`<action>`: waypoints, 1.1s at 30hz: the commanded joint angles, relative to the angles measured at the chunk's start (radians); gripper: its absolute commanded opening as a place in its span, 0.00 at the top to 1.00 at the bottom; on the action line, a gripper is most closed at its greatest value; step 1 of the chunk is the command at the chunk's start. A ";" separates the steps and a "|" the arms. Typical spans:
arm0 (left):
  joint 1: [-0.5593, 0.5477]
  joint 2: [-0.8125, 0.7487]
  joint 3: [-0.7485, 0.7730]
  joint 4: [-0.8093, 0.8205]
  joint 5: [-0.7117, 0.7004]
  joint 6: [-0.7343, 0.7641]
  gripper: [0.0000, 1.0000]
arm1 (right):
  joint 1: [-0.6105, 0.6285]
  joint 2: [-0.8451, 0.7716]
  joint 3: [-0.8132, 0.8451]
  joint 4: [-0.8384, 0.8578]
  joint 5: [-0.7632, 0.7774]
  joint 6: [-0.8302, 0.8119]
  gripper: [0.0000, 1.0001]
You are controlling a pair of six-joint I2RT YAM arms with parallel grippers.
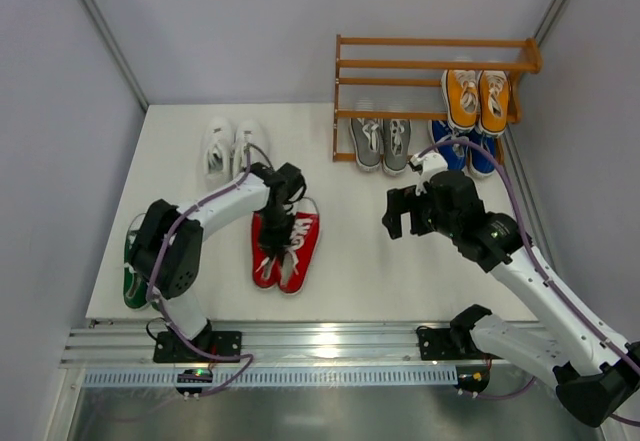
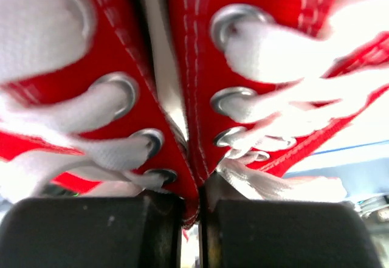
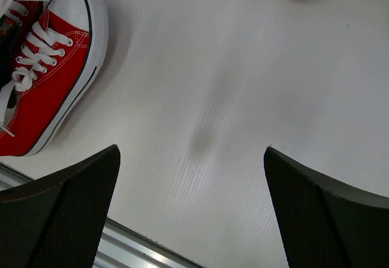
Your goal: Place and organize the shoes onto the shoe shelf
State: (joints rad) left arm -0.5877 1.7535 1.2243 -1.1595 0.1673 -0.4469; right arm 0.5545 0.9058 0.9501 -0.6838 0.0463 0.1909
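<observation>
**While L gripper [image 1: 283, 223] pinches red pair [image 1: 285, 251], R gripper [image 1: 410, 211] hangs wide**

Because both red shoes are meant to travel as one load, L's jaws are clamped on their inner lace flaps (wrist cam shows the two flaps squeezed together between the pads).

Far left, green pair [image 1: 133, 261] sits at the table [image 1: 400, 271] edge, partly under the L arm. White pair [image 1: 228, 148] is behind it. Neither is shelved yet.

Right of centre, grey pair [image 1: 381, 141] and blue pair [image 1: 465, 153] sit low at the shelf [image 1: 435, 64], w/ orange pair [image 1: 477, 98] one tier up on the right. Top tier is bare.

R gripper, holding nothing, hovers btwn red pair and shelf. Prob. the main obstacle to a straight carry.
</observation>
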 commanded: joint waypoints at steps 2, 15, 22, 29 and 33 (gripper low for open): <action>-0.167 -0.100 0.203 0.254 0.147 -0.252 1.00 | -0.001 -0.007 0.078 -0.028 0.135 -0.002 0.00; -0.386 0.446 0.666 0.402 0.017 -0.538 1.00 | -0.106 -0.050 0.150 -0.164 0.274 0.027 0.00; -0.394 0.474 0.731 0.351 -0.066 -0.544 1.00 | -0.145 -0.084 0.156 -0.197 0.256 0.012 0.00; -0.442 0.356 0.696 0.350 -0.120 -0.576 0.02 | -0.148 -0.082 0.124 -0.186 0.182 0.018 0.00; -0.445 0.175 0.537 0.414 -0.277 -0.599 0.00 | -0.156 -0.079 0.098 -0.154 0.145 0.035 0.00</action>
State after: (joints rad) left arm -1.0286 2.1262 1.8374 -0.7776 0.0414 -1.0206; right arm 0.4065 0.8295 1.0595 -0.8780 0.2325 0.2138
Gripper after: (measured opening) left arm 0.993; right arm 0.996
